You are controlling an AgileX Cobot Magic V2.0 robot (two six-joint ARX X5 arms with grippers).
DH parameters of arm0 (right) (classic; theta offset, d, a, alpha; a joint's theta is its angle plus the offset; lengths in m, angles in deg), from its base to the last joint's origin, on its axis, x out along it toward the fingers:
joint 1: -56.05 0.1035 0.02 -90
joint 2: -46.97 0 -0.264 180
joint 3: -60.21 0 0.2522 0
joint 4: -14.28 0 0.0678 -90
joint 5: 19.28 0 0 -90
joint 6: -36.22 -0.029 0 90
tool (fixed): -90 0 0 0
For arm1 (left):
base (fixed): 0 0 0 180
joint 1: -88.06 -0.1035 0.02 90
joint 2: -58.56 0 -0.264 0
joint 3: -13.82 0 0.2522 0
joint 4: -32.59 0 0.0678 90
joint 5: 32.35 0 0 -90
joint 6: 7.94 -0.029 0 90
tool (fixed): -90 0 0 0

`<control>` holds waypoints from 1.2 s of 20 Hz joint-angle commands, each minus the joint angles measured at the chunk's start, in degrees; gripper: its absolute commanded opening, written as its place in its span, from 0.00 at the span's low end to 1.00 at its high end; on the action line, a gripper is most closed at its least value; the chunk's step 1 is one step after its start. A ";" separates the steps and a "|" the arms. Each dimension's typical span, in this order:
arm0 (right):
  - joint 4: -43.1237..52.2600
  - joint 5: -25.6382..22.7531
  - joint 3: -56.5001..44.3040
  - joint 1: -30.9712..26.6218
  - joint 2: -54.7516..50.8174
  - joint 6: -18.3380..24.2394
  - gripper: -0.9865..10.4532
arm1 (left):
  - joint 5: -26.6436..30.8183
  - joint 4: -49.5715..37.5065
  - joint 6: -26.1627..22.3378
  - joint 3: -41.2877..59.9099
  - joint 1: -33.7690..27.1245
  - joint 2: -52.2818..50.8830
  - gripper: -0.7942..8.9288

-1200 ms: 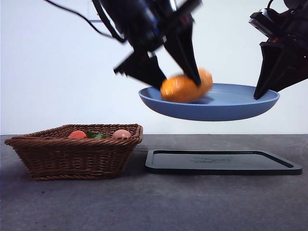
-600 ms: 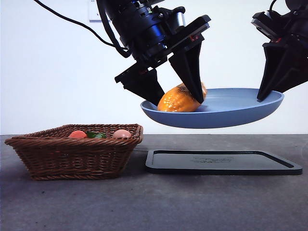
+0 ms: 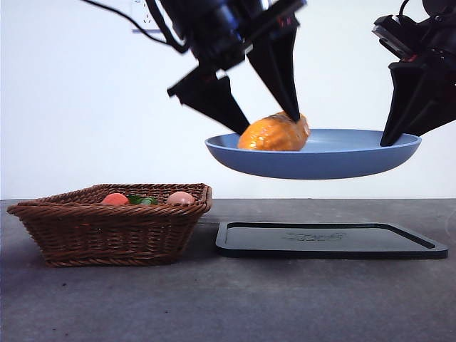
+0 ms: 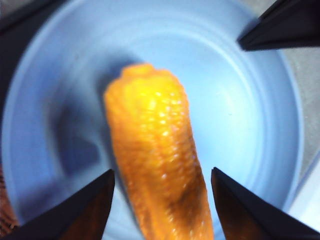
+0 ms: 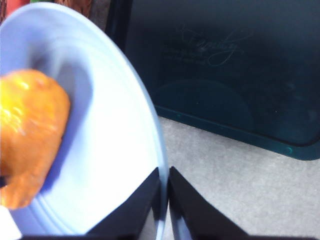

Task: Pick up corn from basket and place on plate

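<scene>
**Corn lies on the raised plate, left jaws spread around it**

Nearest you, in the lower left of the front frame, sits the basket (image 3: 110, 224) on the grey table (image 3: 228, 299). A red-orange fruit (image 3: 114, 199), something green (image 3: 144, 201) and a tan-pink round piece (image 3: 180, 198) show just over its rim. To its right, in the lower middle and right of the frame, the flat black tray (image 3: 331, 240) lies on the table, close beside the basket but apart from it.

Above the tray, clear of it, you see the blue plate (image 3: 342, 162) held in the air, roughly level. The right gripper (image 3: 399, 135) comes in from the upper right corner and its jaws are pinched together on the plate's right rim; the right wrist view shows the rim (image 5: 162, 200) squeezed between the two black tips.

The corn (image 3: 274, 133) rests on the left part of the plate. The left gripper (image 3: 267, 117) reaches down from the upper middle of the frame, its jaws standing apart on either side of the corn. In the left wrist view the corn (image 4: 155, 160) lies lengthwise between the two tips, with blue plate (image 4: 250, 130) showing in the gaps beside it.
</scene>
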 commanded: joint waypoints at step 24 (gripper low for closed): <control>16.44 0.66 1.22 -7.48 15.78 -5.49 0.09 | 0.17 10.99 -4.85 -8.79 -4.22 -11.10 0.41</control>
